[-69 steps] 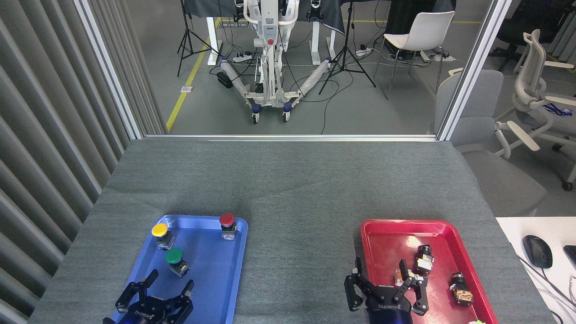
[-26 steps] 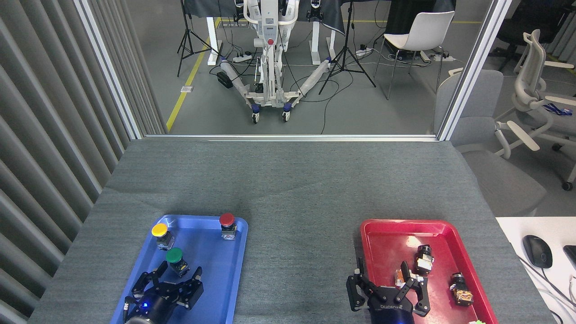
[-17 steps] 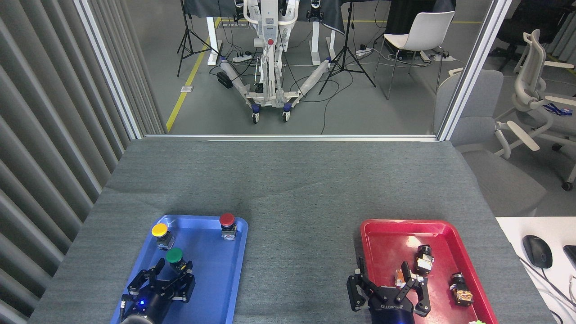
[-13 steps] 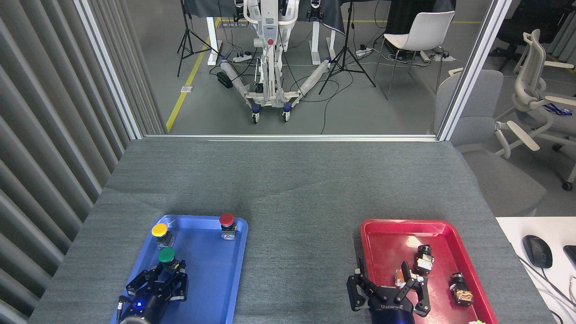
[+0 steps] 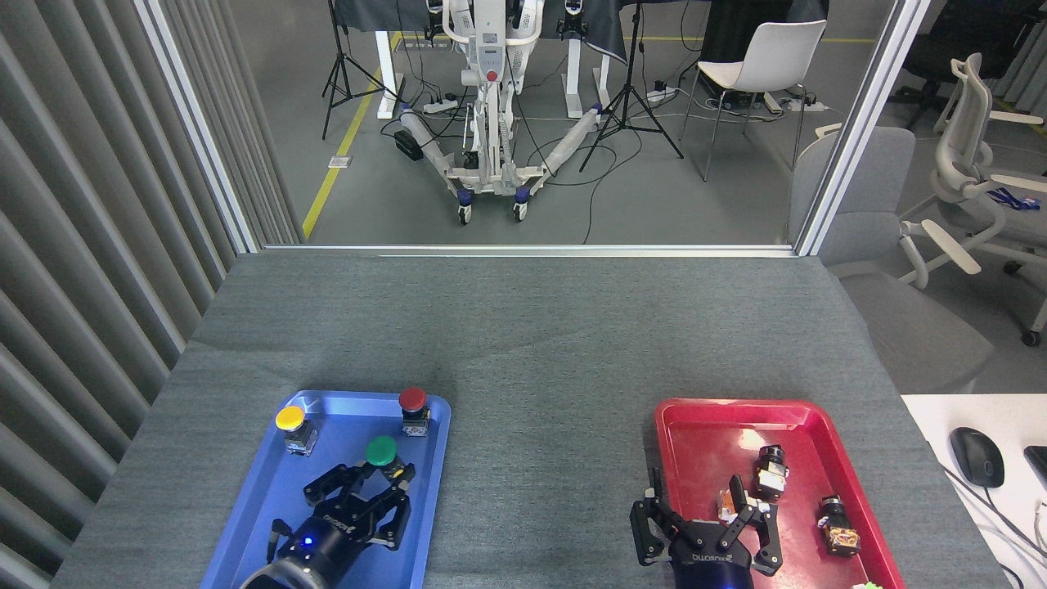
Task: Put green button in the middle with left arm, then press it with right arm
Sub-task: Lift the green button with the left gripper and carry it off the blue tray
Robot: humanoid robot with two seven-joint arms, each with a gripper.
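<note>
**Head view: green button held over the blue tray**

The green button is seen clenched in the left gripper, above the blue tray at lower left. Behind it in the tray, the red button is set near the upper right corner and the yellow button near the upper left. The bare grey cloth is found between this tray and the red tray. The right gripper is spread open over the red tray's near left part, beside small dark parts.
</note>
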